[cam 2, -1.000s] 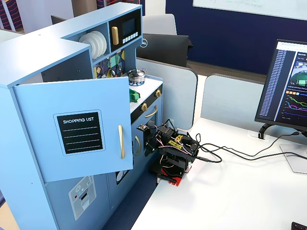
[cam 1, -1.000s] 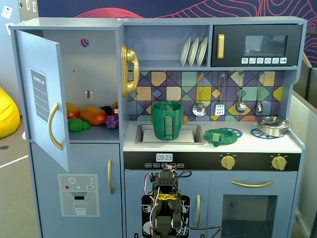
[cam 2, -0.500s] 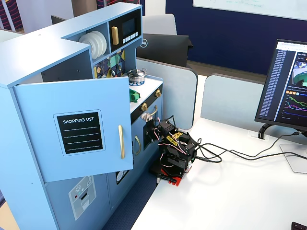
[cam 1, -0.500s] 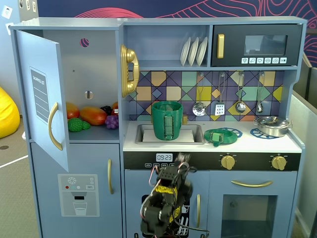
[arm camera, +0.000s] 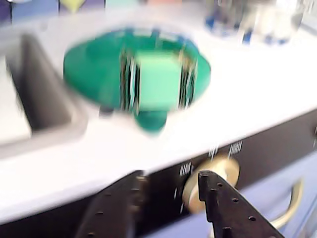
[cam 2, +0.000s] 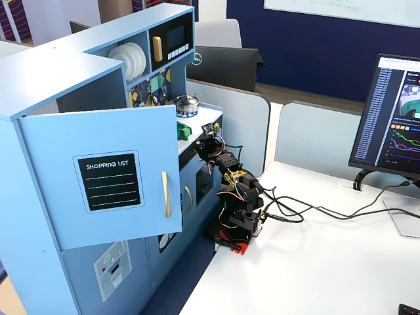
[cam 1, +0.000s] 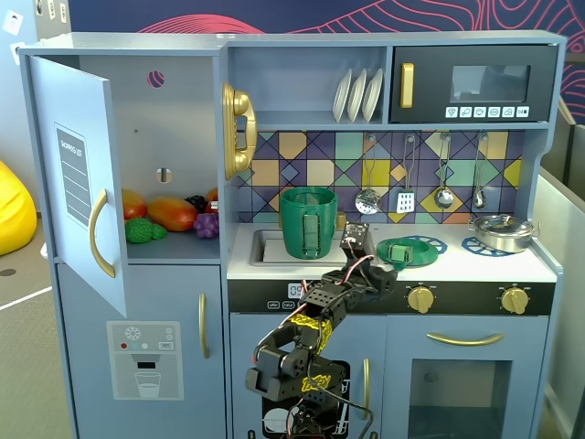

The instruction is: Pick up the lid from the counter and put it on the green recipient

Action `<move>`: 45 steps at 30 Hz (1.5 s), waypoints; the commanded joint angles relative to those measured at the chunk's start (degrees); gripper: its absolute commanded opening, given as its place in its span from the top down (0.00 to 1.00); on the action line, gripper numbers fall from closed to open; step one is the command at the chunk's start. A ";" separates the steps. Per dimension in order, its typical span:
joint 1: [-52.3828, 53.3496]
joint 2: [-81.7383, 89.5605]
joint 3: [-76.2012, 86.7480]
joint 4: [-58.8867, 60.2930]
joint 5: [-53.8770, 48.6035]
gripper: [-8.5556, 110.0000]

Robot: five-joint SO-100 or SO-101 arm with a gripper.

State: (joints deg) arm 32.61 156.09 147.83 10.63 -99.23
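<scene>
The dark green lid (cam 1: 402, 251) lies flat on a blue burner disc on the counter, right of the sink. In the blurred wrist view the lid (arm camera: 94, 72) lies ahead with its light green knob up. The tall green pot (cam 1: 308, 222) stands in the sink with its strap handle facing front. My gripper (cam 1: 386, 274) is at the counter's front edge, below and just left of the lid. In the wrist view the gripper (arm camera: 171, 178) is open and empty, its fingers in front of the black knob panel. In a fixed view from the side the lid (cam 2: 185, 131) shows beside the gripper (cam 2: 202, 141).
A silver pan (cam 1: 501, 231) sits on the right burner. The sink (arm camera: 39, 94) is left of the lid. Gold stove knobs (cam 1: 420, 297) stick out of the front panel near the fingers. The fridge door (cam 1: 78, 174) stands open at the left.
</scene>
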 commanded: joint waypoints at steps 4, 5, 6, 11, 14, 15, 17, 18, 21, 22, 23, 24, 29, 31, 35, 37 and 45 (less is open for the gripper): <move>2.02 -4.39 -5.27 -11.16 2.29 0.63; 2.29 -4.83 -5.36 -11.87 2.29 0.61; 2.46 -5.19 -5.45 -12.66 2.46 0.59; 3.69 -9.32 -8.26 -13.54 2.46 0.56; 4.13 -13.27 -11.25 -14.24 3.16 0.57; 4.22 -14.59 -12.22 -14.33 3.34 0.57; 4.48 -17.05 -13.89 -14.41 3.43 0.58; 4.48 -18.02 -14.41 -14.94 3.52 0.58; 4.04 -20.83 -15.73 -16.26 3.69 0.58; 3.87 -21.71 -16.17 -16.61 3.69 0.58; 3.69 -22.85 -16.79 -17.14 3.78 0.58; 3.52 -23.99 -17.49 -17.40 3.96 0.58; 2.46 -30.32 -22.06 -18.81 4.48 0.59; 2.02 -32.78 -23.99 -19.07 4.75 0.59; 0.62 -37.62 -27.77 -20.04 4.66 0.60; -0.09 -39.46 -29.27 -20.13 4.31 0.61; -0.53 -45.62 -33.31 -20.83 4.39 0.62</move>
State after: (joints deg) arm 32.78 111.18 119.88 -7.91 -94.92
